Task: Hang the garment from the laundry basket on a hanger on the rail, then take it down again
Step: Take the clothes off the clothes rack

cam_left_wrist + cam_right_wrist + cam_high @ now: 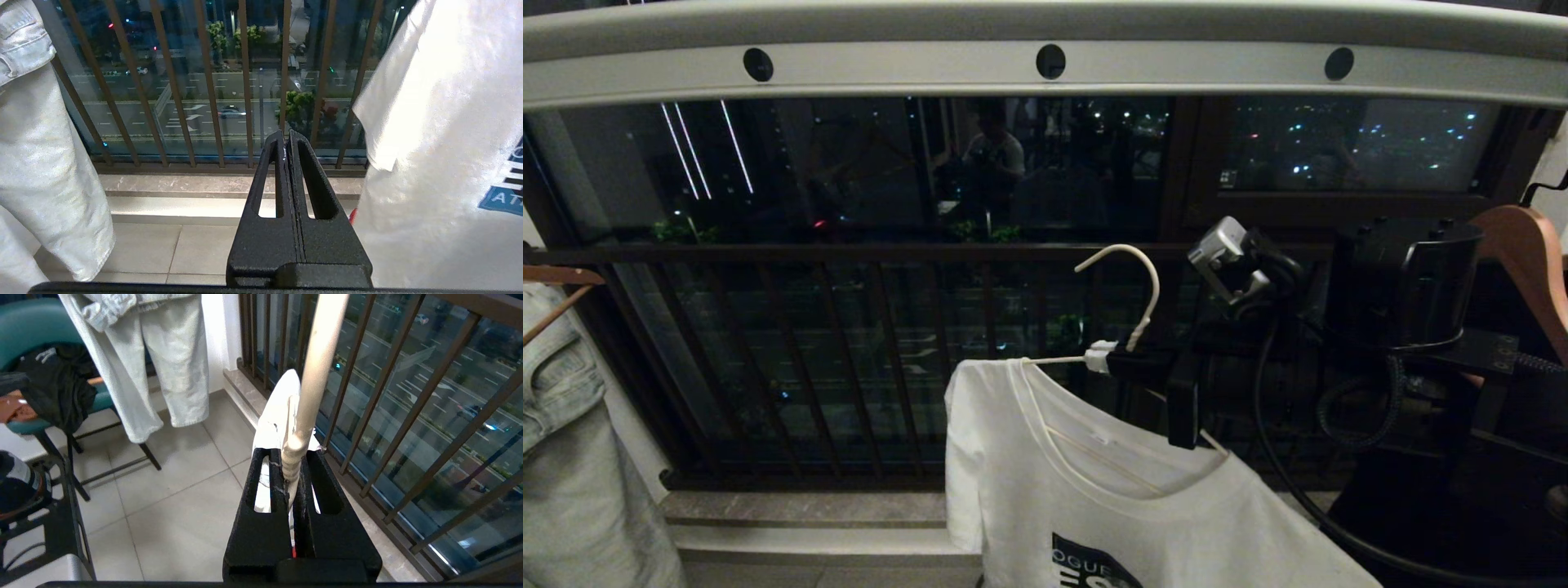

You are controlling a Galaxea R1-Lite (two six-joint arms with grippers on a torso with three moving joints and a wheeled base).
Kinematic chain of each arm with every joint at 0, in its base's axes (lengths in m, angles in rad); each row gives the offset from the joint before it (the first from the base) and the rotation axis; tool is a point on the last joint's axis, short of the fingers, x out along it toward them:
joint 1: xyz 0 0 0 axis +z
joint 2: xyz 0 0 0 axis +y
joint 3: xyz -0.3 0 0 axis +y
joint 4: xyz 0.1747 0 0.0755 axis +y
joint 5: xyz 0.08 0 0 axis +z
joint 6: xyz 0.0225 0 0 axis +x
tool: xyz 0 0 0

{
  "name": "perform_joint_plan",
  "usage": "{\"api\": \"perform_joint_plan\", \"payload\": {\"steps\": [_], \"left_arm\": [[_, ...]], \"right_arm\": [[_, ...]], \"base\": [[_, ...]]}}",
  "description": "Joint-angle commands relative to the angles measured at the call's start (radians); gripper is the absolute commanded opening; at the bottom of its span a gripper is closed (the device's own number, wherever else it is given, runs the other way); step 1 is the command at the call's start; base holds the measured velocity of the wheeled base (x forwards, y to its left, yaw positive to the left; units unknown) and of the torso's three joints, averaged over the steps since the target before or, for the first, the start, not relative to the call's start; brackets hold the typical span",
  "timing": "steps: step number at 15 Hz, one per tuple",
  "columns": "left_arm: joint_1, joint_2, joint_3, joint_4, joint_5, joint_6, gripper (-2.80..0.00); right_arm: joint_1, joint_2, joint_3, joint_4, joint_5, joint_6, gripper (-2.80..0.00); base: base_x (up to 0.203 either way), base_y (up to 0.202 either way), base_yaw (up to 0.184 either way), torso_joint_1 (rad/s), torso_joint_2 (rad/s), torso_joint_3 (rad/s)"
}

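The garment [1094,506], a white T-shirt with a dark chest print, hangs on the thin white hanger [1137,282]. My right gripper [1115,359] is shut on the hanger's twisted neck and holds it in the air. The hook is well below the rail [1045,61] and does not touch it. In the right wrist view the hanger's neck [292,453] sits clamped between my right gripper's [291,457] black fingers, with the garment [278,408] beyond them. My left gripper [287,136] is shut on nothing, low beside the garment's sleeve [429,122]. The laundry basket is out of view.
A dark railing of vertical bars [849,359] and a stone sill [809,506] run behind the garment. Pale denim clothing [564,457] hangs at the left. A brown wooden hanger [1527,253] is at the right. A teal chair with a black cloth [53,388] stands on the tiled floor.
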Motion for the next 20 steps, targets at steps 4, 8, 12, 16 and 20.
{"api": "perform_joint_plan", "payload": {"steps": [4,8,12,16,20], "left_arm": [[0.000,0.001,0.000,0.000,0.001,0.000,-2.80],[0.000,0.001,0.000,0.000,0.001,0.001,-2.80],[0.000,0.012,-0.075,0.006,0.001,0.006,-2.80],[-0.009,0.331,-0.284,0.004,-0.105,0.005,-2.80],[-0.082,0.761,-0.563,-0.019,-0.442,-0.047,-2.80]], "right_arm": [[0.000,0.022,-0.001,-0.004,0.002,0.002,-2.80],[-0.006,0.052,-0.007,-0.043,0.002,0.003,-2.80],[-0.006,0.049,0.004,-0.067,0.003,0.003,-2.80],[-0.006,0.054,0.003,-0.073,0.002,0.003,-2.80],[-0.006,0.054,0.003,-0.082,-0.001,0.003,-2.80]], "base": [[0.000,0.000,0.000,0.000,0.00,0.000],[0.000,0.000,0.000,0.000,0.00,0.000],[0.000,0.000,0.000,0.000,0.00,0.000],[0.000,0.000,0.000,0.000,0.00,0.000],[0.000,0.000,0.000,0.000,0.00,0.000]]}}
